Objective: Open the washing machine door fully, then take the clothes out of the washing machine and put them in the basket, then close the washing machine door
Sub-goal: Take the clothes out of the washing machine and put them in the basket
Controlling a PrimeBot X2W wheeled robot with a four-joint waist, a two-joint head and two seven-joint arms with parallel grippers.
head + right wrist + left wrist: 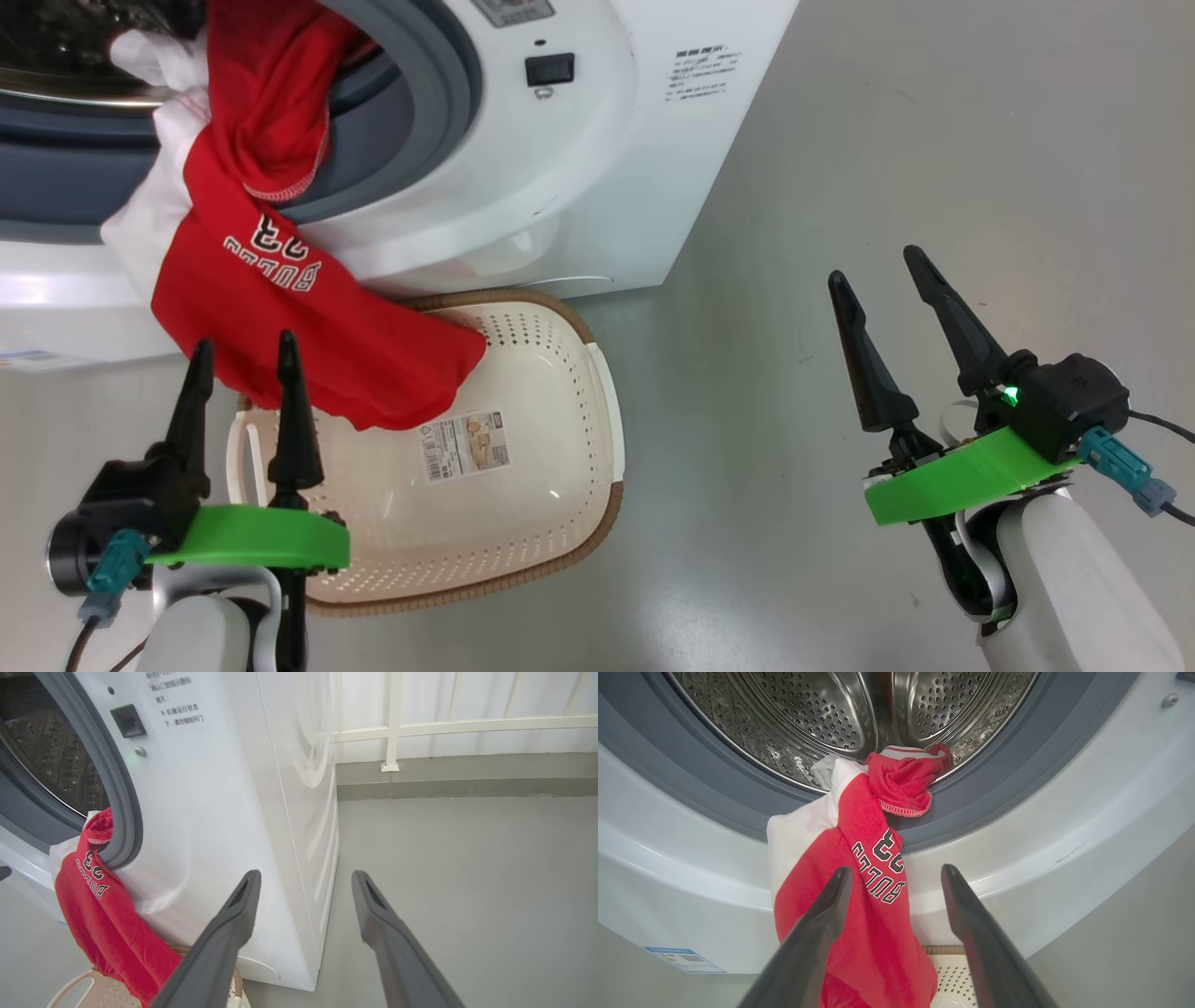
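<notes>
- Bright, even white light in all three views; the red clothes [280, 308] look vivid and their lettering reads sharply.
- The grey floor [887, 140] carries a soft pale sheen, with only a faint, soft-edged shadow along the basket [611, 420].
- Pale streaks of reflection run down the washing machine [299, 765] side panel; the steel drum [831, 714] glints along its ribs.
- In the head view the drum's inside is dark.
- Both wrist views are wide-angle: the machine's front bows toward the edges.
- The fingers [808, 952] of the left gripper [896, 875] and right gripper [306, 877], close to the lens, look soft and slightly blurred.
</notes>
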